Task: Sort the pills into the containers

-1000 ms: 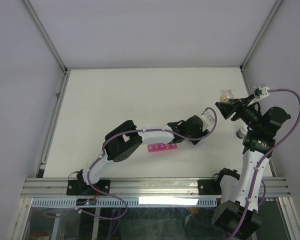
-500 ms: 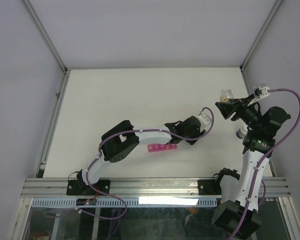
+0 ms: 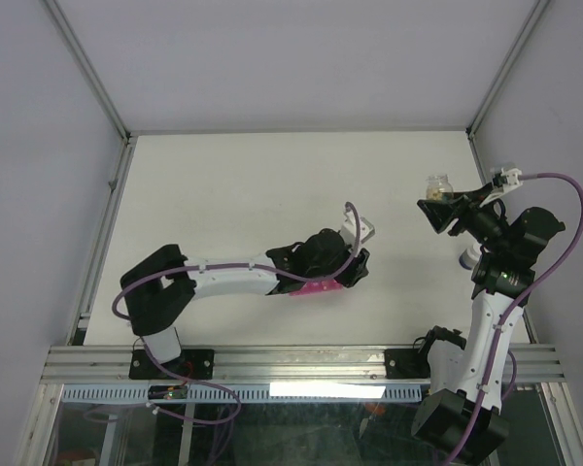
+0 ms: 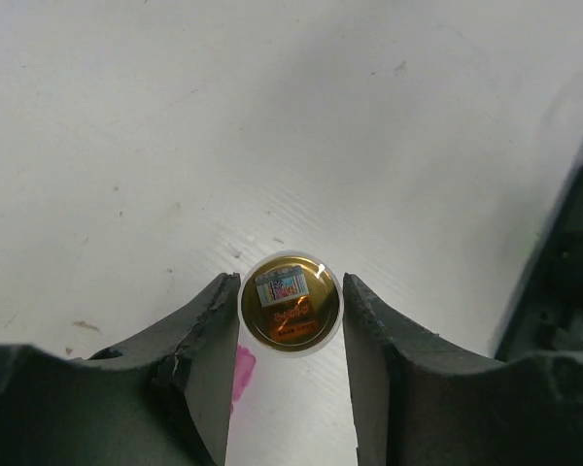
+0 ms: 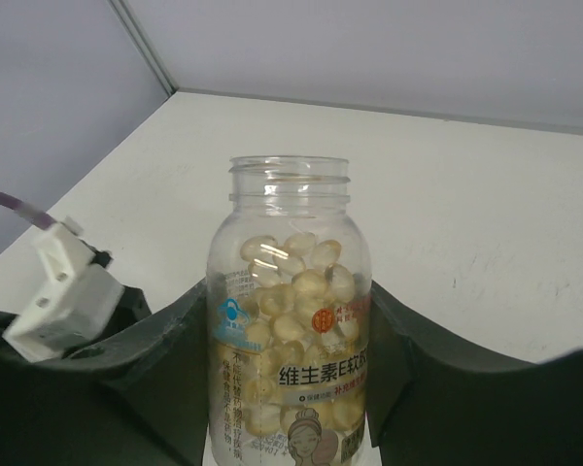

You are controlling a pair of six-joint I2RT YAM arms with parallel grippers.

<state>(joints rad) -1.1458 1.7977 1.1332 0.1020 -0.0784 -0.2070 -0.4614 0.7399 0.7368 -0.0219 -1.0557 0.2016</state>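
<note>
The pills point(image 5: 296, 282) are pale yellow softgels inside a clear, uncapped bottle point(image 5: 290, 369). My right gripper point(image 5: 290, 291) is shut on that bottle and holds it upright above the table at the right point(image 3: 439, 184). The containers point(image 3: 316, 288) are a magenta strip at the table's near middle, half hidden under my left gripper point(image 3: 348, 264). In the left wrist view the left gripper point(image 4: 291, 283) is shut on the bottle's gold cap seen face-on, round with a white rim. A bit of a magenta container point(image 4: 243, 374) shows below beside the left finger.
A small white and purple object point(image 3: 466, 257) lies on the table by the right arm. Metal frame posts and rails point(image 3: 102, 233) border the white table point(image 3: 233, 194) on the left, right and near sides.
My left arm has swung left and nearer, carrying its gripper from beside the right arm to over the magenta strip, and its jaws have narrowed. The right arm and bottle have stayed still.
</note>
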